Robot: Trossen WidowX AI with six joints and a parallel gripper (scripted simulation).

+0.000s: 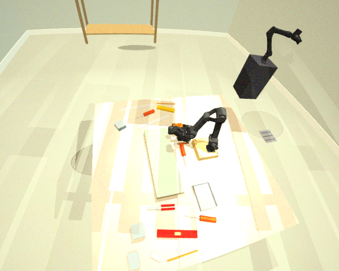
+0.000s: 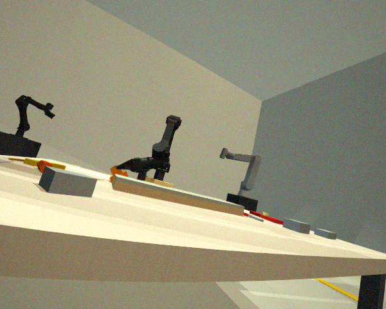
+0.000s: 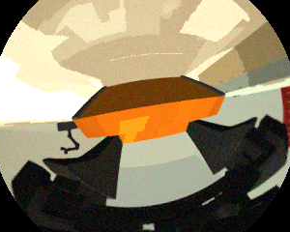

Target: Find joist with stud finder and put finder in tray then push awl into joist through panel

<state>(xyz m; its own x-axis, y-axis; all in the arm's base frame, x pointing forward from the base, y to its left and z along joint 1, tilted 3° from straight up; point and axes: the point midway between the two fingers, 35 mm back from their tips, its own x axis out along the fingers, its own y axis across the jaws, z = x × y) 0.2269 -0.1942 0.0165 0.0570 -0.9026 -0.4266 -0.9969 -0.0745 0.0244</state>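
Note:
The orange stud finder point(image 1: 177, 125) point(image 2: 118, 172) point(image 3: 150, 116) is at the far end of the pale green floor panel point(image 1: 165, 169) point(image 2: 176, 197). My gripper point(image 1: 179, 128) point(image 2: 117, 168) point(image 3: 153, 124) stands wide around it; its body fills the gap between the fingertips, so the gripper looks shut on it. The stud finder looks tilted in the exterior view; whether its underside touches anything is hidden. A thin-shafted tool with an orange-red handle point(image 1: 182, 149) lies beside the panel, near the arm's base; it may be the awl. The grey-rimmed tray point(image 1: 197, 199) lies nearer the front, right of the panel.
Another orange-red-handled tool point(image 1: 148, 112) and a yellow bar point(image 1: 165, 108) lie at the back. An orange-handled driver point(image 1: 207, 219), red-handled pliers point(image 1: 167, 205) and a red level point(image 1: 166, 233) lie in front. A grey block point(image 1: 120, 125) point(image 2: 70, 183) lies left of the panel.

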